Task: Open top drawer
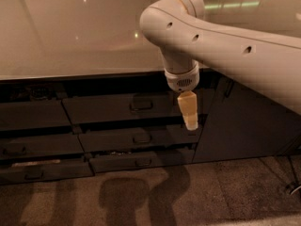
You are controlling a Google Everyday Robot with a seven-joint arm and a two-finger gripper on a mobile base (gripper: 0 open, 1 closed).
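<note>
Hanging before shut top drawer, right of its handle: gripper, pointing down; jaws' spread cannot tell.

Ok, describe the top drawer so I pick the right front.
Under the pale countertop, left of the cabinet door, three dark fronts stack. The gripper hangs at the right end of the top drawer: uppermost, tallest and widest of the three.
</note>
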